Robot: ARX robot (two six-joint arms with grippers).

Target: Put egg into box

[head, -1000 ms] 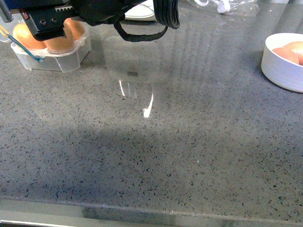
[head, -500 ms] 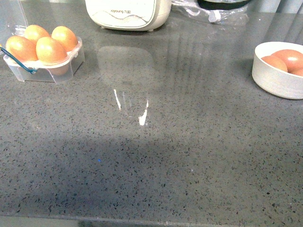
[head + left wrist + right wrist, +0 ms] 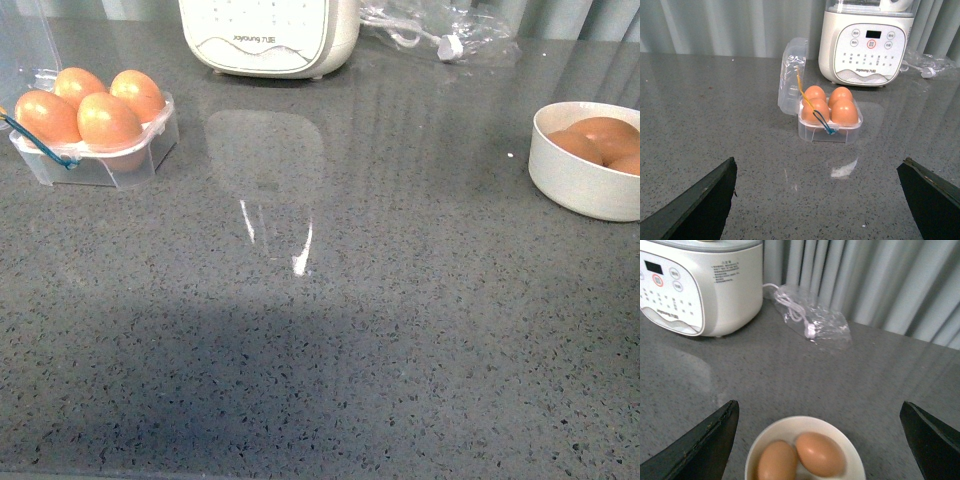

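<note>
Orange-brown eggs (image 3: 108, 118), clear box (image 3: 122, 168), white bowl (image 3: 575, 185), grey speckled counter (image 3: 380, 330), cream appliance (image 3: 270, 35)

A white kitchen appliance (image 3: 268, 35) stood at the top centre of the grey speckled worktop (image 3: 350, 350). A clear bag (image 3: 480, 40) lay just right of it, and a white bowl (image 3: 570, 190) sat at the right edge.

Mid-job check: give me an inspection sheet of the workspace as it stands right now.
Surface: grey speckled counter, with a glare streak near the middle.
Job's things: box with its lid open and raised; all four cups hold brown eggs.
Clutter: white bowl holding spare eggs; white appliance.
Grippers: left claw open, empty, facing the box; right claw open, empty, aimed at the bowl.
Cables: white cord inside a clear bag.
Surroundings: grey curtain behind the counter.
</note>
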